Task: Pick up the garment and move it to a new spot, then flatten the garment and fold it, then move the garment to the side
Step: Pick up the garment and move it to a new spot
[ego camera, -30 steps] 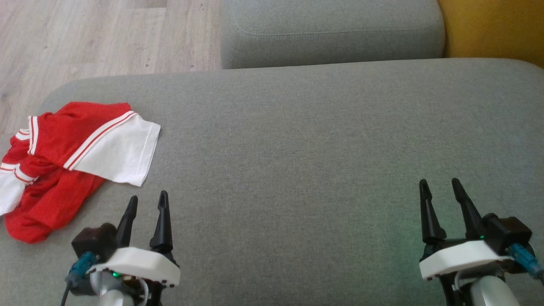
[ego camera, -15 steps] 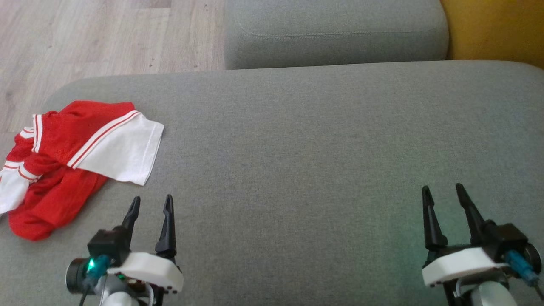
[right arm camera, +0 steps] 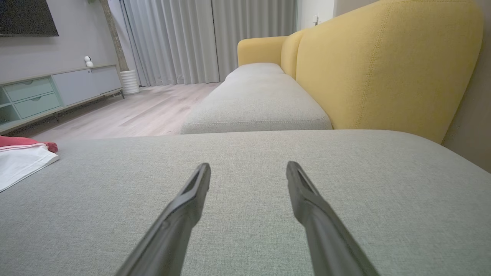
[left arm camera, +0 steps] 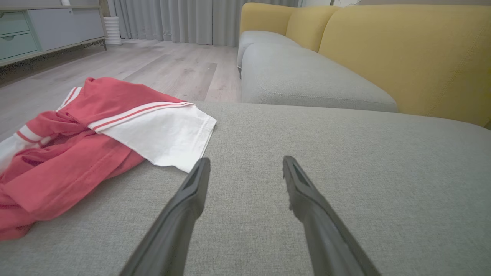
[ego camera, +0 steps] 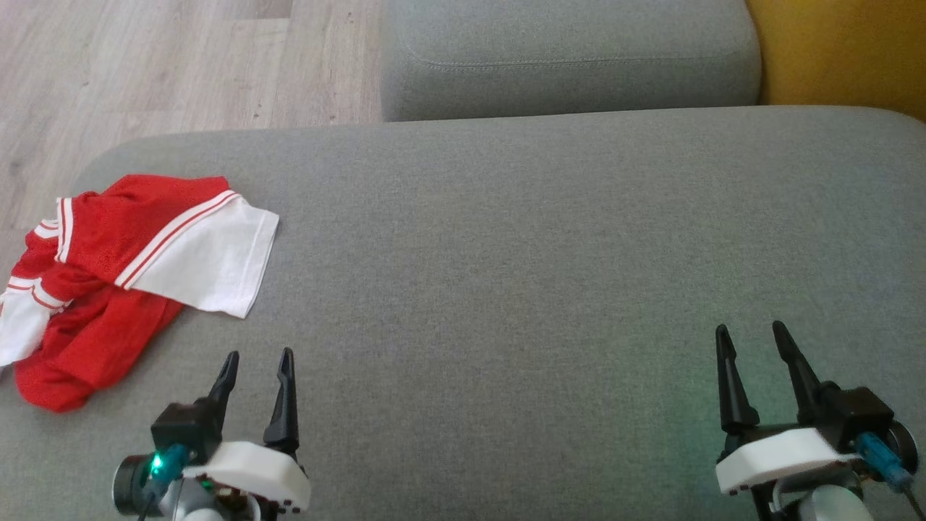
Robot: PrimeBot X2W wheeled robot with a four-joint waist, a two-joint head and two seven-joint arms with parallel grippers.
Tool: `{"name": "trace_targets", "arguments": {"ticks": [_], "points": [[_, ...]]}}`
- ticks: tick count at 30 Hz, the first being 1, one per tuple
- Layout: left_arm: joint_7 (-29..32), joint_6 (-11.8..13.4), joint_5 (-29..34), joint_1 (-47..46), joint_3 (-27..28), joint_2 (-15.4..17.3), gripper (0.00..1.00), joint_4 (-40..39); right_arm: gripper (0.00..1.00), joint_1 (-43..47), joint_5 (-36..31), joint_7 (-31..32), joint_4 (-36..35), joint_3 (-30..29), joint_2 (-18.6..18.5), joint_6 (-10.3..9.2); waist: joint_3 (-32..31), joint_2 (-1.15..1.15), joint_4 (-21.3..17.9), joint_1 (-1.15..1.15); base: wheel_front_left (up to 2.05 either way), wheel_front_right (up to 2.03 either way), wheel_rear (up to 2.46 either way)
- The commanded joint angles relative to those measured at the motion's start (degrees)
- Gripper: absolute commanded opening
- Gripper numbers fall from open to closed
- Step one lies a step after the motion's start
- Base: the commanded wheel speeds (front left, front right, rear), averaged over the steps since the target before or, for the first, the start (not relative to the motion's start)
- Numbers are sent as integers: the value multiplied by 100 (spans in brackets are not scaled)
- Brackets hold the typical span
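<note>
A red and white garment (ego camera: 123, 271) lies crumpled at the left end of the grey sofa cushion (ego camera: 506, 253), part of it hanging toward the cushion's left edge. My left gripper (ego camera: 259, 356) hovers open just right of and nearer than its white sleeve, nothing between the fingers. In the left wrist view the garment (left arm camera: 96, 142) sits left of my open left gripper (left arm camera: 245, 165), the white hem close to the left finger's tip. My right gripper (ego camera: 749, 329) is open over bare cushion at the lower right, far from the garment. The right wrist view catches a corner of the garment (right arm camera: 23, 159) at the far left, beyond the open right gripper (right arm camera: 248, 170).
A second grey seat cushion (ego camera: 571, 58) adjoins the far side, with a yellow backrest (ego camera: 839, 51) on the right. Wooden floor (ego camera: 145, 65) lies past the cushion's far-left edge. A low cabinet (right arm camera: 50, 92) and curtains (right arm camera: 199, 38) stand across the room.
Both grippers have barely moved and stay open. The picture has shifted slightly. The garment lies as before.
</note>
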Motion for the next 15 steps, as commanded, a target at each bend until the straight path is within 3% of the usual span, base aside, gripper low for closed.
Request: {"name": "trace_targets", "arguments": {"ticks": [1,9,15], "points": [[-72,6,-31,-235,173,84,100,-160,100,-145,19,-70,-148,104,-13,-4,-1,0,5,0,0,0,0],[-72,16,-44,-244,125,83,100,-130,100,-139,40,-70,-151,99,-8,-4,-8,0,79,0,0,0,0],[-72,21,-97,-300,13,83,100,-118,100,-84,140,-70,-211,117,8,-4,-14,0,537,0,0,0,0]]}}
